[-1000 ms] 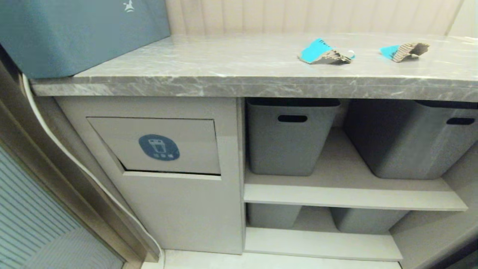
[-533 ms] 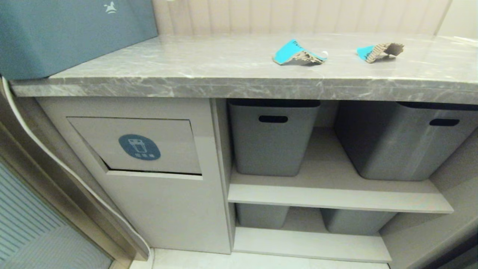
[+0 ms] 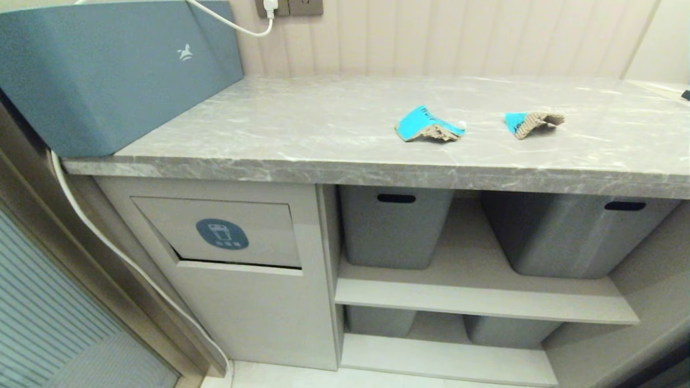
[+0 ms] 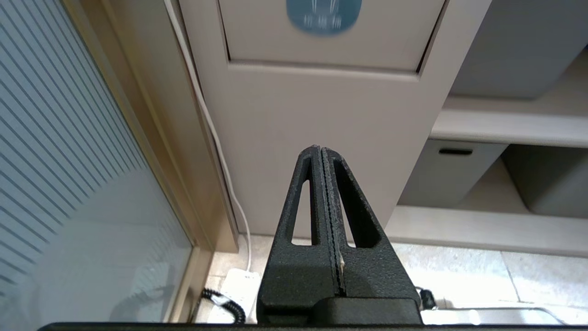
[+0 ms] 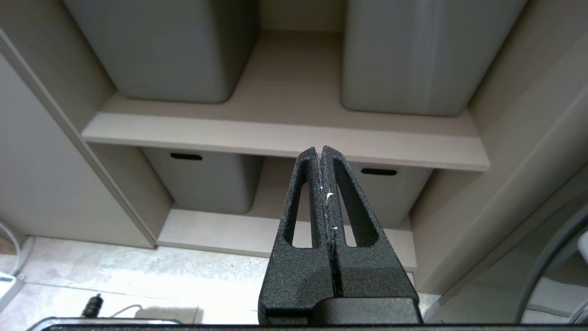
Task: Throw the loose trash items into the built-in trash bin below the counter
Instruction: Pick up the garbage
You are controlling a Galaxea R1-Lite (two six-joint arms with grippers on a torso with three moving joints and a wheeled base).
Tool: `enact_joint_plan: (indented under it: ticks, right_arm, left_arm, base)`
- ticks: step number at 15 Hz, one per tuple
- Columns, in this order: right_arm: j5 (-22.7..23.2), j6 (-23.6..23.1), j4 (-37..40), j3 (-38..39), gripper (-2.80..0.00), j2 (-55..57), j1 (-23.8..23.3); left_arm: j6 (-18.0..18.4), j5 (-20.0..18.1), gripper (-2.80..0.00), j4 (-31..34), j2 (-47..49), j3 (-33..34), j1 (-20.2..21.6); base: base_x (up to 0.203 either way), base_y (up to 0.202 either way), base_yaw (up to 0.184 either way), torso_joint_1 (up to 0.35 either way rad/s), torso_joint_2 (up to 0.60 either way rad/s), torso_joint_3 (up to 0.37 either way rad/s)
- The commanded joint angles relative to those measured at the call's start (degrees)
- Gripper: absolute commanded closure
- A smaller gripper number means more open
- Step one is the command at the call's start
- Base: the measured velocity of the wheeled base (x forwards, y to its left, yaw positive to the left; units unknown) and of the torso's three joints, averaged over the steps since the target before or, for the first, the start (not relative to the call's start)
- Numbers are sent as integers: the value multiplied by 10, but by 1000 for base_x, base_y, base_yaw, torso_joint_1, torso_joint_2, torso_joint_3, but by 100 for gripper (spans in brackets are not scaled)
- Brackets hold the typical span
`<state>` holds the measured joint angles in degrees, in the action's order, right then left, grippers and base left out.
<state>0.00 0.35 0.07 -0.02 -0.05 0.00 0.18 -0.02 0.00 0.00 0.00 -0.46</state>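
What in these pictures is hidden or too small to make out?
- Bin inside: head view, flap covers it.
- Sticker top: left wrist view, cut by the edge.
- Tubs' contents: head view, counter overhangs them.
- Print on the left scrap: head view, too small.

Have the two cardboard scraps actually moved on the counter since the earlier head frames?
No. Both scraps keep their spacing and their place on the counter; the whole view shifted, so the camera moved.

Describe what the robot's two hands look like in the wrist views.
Both the left hand and right hand are matte black with a grainy texture. Each has two tapering fingers with long slotted cut-outs and fine ridges along the inner edges. No cables or markings show on them.
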Motion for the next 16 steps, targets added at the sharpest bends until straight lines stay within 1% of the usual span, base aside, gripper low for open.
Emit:
enact_joint_plan:
  ticks: [1, 9, 16]
  right_arm:
    - [0, 0, 0, 0, 0, 0, 0]
    - [0, 0, 0, 0, 0, 0, 1]
    - [0, 0, 0, 0, 0, 0, 0]
  left_arm:
    - [1, 0, 0, 0, 1, 1, 0]
    - [1, 0, 0, 0, 1, 1, 0]
    - [1, 0, 0, 1, 1, 1, 0]
  base:
    - [0, 0, 0, 178, -481, -286]
    - [0, 0, 0, 196, -478, -280]
    - [0, 0, 0, 229, -508, -281]
